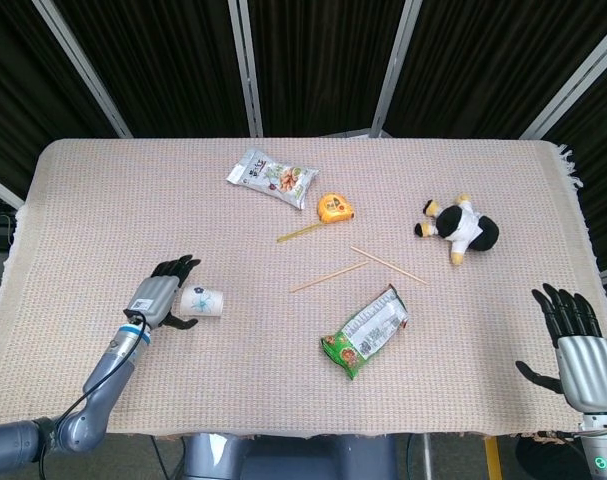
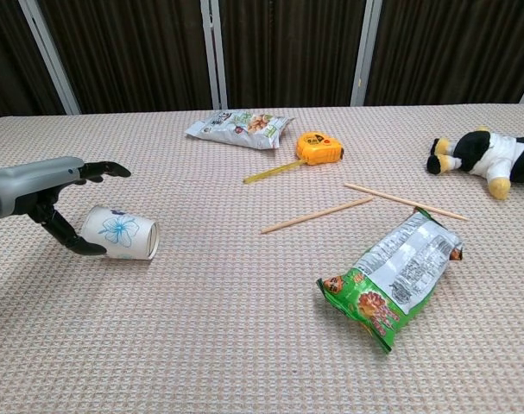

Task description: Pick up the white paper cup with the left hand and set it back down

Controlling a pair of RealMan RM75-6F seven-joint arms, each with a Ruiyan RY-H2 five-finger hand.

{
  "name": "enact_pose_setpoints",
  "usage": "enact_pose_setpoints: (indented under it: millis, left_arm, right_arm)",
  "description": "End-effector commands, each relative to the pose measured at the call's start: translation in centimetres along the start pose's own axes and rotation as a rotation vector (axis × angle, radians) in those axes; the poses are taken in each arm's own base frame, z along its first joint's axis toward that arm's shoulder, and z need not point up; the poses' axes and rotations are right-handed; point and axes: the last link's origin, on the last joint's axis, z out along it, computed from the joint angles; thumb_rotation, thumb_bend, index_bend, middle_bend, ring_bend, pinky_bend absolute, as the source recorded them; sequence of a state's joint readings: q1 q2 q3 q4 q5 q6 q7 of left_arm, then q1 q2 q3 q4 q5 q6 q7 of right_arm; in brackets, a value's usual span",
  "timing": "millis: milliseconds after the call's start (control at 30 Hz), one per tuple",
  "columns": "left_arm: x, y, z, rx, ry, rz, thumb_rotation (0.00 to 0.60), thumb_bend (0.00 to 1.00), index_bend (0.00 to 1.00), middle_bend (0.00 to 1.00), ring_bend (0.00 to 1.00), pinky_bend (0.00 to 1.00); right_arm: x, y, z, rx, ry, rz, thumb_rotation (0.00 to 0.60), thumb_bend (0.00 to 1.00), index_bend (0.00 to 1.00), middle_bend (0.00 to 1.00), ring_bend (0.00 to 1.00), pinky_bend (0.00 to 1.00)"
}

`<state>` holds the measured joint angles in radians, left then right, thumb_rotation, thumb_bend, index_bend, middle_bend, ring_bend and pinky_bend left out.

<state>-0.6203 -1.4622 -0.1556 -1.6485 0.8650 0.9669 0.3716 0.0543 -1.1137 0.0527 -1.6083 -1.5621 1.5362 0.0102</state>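
Paper cup (image 2: 119,233) (white, with a blue flower print) lies on its side on the table (image 2: 244,345), toward the left. Left robot hand (image 2: 50,194) is just beside its mouth end with fingers spread and holds nothing. Right robot hand (image 1: 575,345) is open too, well apart at the table's right edge.

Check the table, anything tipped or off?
Yes: the white paper cup lies on its side by the left hand, base toward the table's middle. The hand's fingers are spread around it, not gripping. Nothing spilled.
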Motion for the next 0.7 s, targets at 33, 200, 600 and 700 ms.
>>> enact_pose_setpoints:
  millis: [33, 200, 600, 700]
  left_arm:
    - [0.0, 1.7, 0.3, -0.015, 0.025, 0.115, 0.600, 0.12, 0.12, 0.00, 0.00, 0.00]
    - [-0.7, 3.1, 0.9, 0.018, 0.031, 0.255, 0.600, 0.12, 0.19, 0.00, 0.00, 0.00]
    - [-2.3, 4.7, 2.1, 0.086, 0.081, 0.386, 0.600, 0.12, 0.42, 0.00, 0.00, 0.00]
    - [-2.5, 5.0, 2.1, 0.073, 0.096, 0.363, 0.600, 0.12, 0.44, 0.00, 0.00, 0.00]
  right_arm:
    - [0.0, 0.0, 0.0, 0.001, -0.001, 0.001, 0.600, 0.02, 0.00, 0.00, 0.00, 0.00]
    - [0.2, 0.1, 0.0, -0.001, 0.002, 0.007, 0.600, 0.02, 0.00, 0.00, 0.00, 0.00]
    - [0.4, 0.3, 0.0, -0.002, 0.006, 0.021, 0.600, 0.02, 0.00, 0.00, 0.00, 0.00]
    - [0.4, 0.4, 0.0, -0.007, 0.012, 0.022, 0.600, 0.02, 0.00, 0.00, 0.00, 0.00]
